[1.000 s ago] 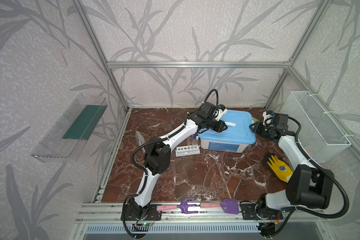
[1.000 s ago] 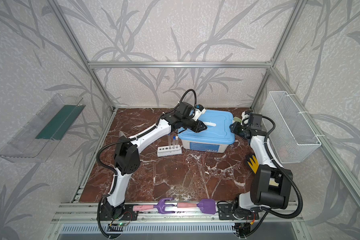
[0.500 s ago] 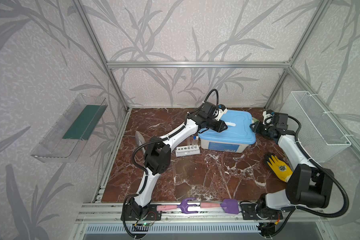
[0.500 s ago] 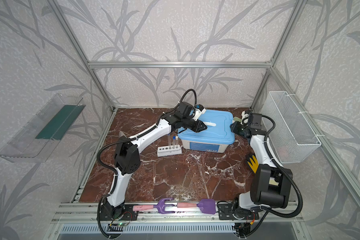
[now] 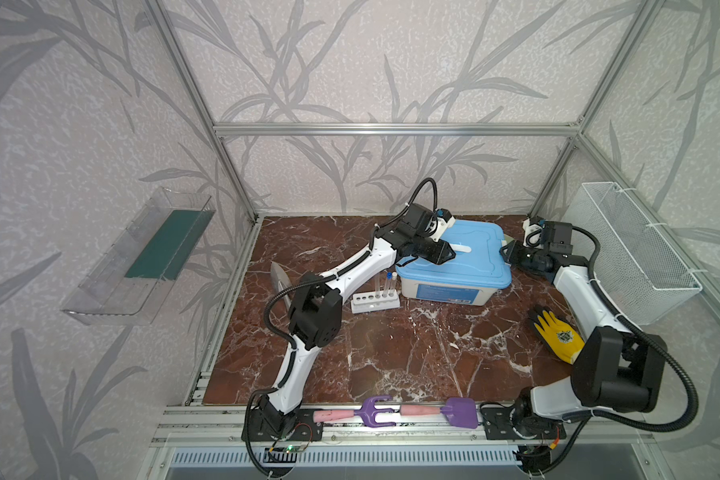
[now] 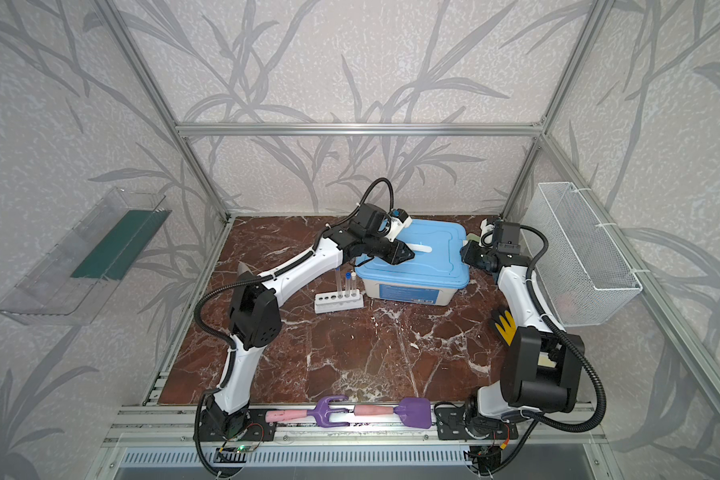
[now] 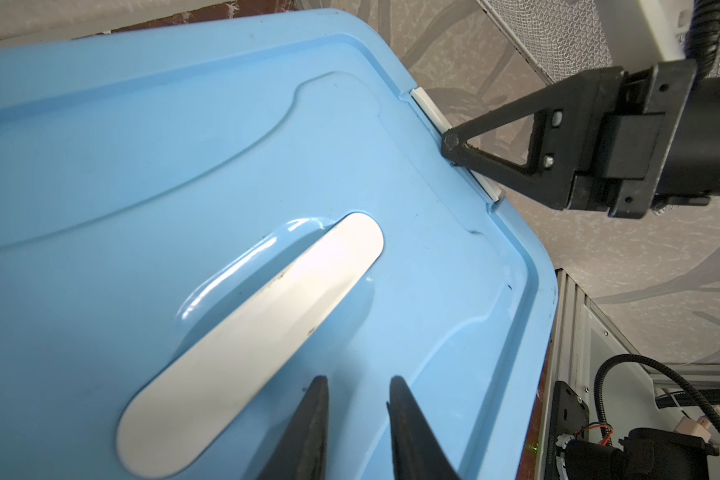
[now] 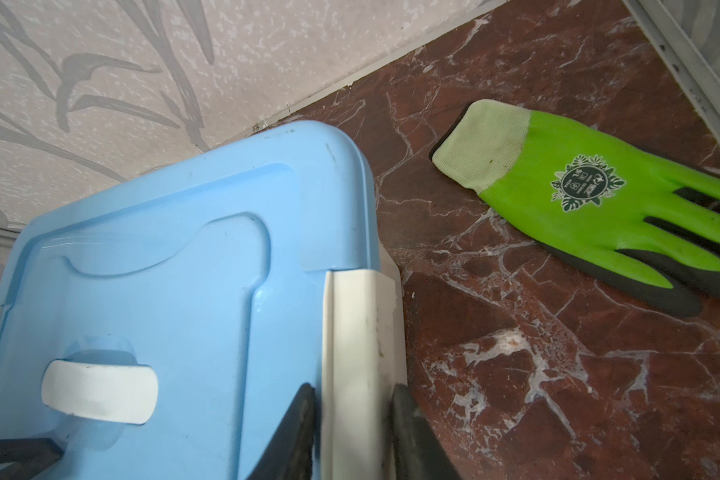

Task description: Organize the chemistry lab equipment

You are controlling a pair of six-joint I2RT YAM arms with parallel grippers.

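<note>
While you've got both arms parked at the blue-lidded box point(image 5: 445, 291): nothing has really shifted since a second ago; both top views match, arms and everything on the marble point(image 5: 391, 353) sitting right where they were.
Left gripper point(image 7: 356, 380): over the box's lid point(image 7: 184, 124), tips right beside the white handle point(image 7: 250, 345); jaws a little apart with bare lid showing between them, so you're holding nothing there.
Right gripper point(image 8: 350, 388): at the box's right end, one finger on each side of the white latch point(image 8: 358, 332); honestly can't tell if it's actually pinching it.
Rack point(image 5: 375, 301): white, on the marble just left of the box's front corner.
Test tubes point(image 5: 388, 284): standing upright in the rack holes nearest the box, blue and white caps up top.
Green glove point(image 8: 578, 187): lying flat near the box's far right corner.
Yellow glove point(image 5: 558, 336): well apart from the box, off toward its front right.
Purple fork point(image 5: 373, 413): way out front of the box, past the marble's edge, purple trowel point(image 5: 460, 413) just beside it.
</note>
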